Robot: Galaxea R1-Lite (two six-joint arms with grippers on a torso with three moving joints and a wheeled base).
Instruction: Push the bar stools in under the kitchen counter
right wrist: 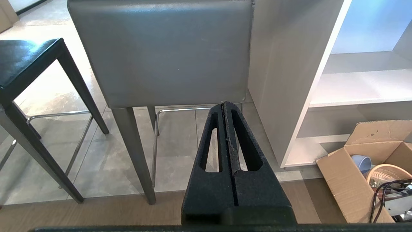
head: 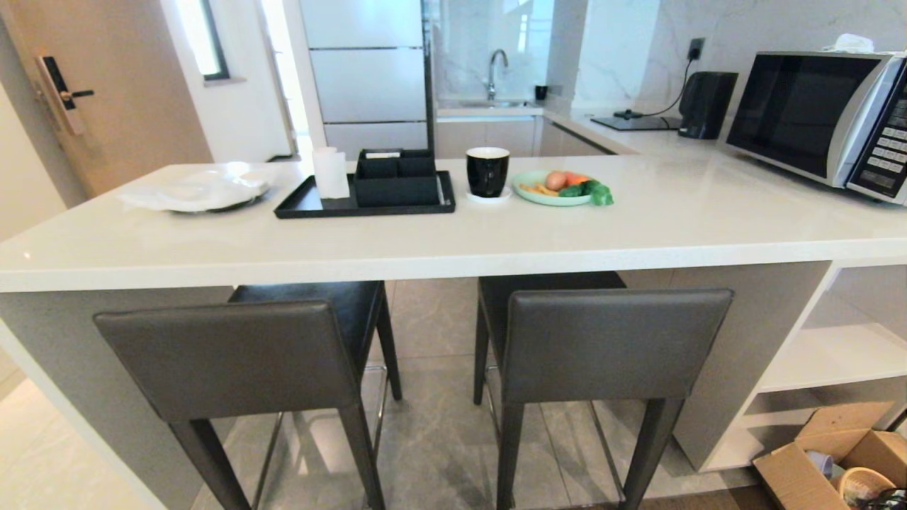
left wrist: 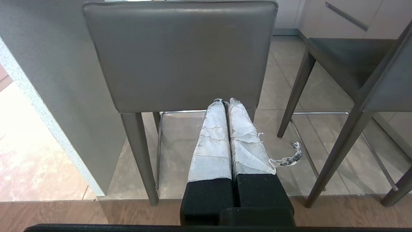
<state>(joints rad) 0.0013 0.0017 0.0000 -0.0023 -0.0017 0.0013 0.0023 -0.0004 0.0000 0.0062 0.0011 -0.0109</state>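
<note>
I see the kitchen counter (head: pixel 453 248) spanning the view, and both bar stools stand with seats under its edge and backrests sticking out: the left stool (head: pixel 234 358) beside the slab end leg, the right stool (head: pixel 609 343) next to the white shelves (head: pixel 836 350). My left gripper (left wrist: pixel 227 102) is clenched empty, facing the left backrest, and my right gripper (right wrist: pixel 224 103) is likewise clenched on nothing behind the right one.

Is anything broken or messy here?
Yes. The left end effector has white wrapping on its fingers that is cracked, with a frayed strip hanging loose. By the shelves, an open cardboard box of clutter sits on the floor.
</note>
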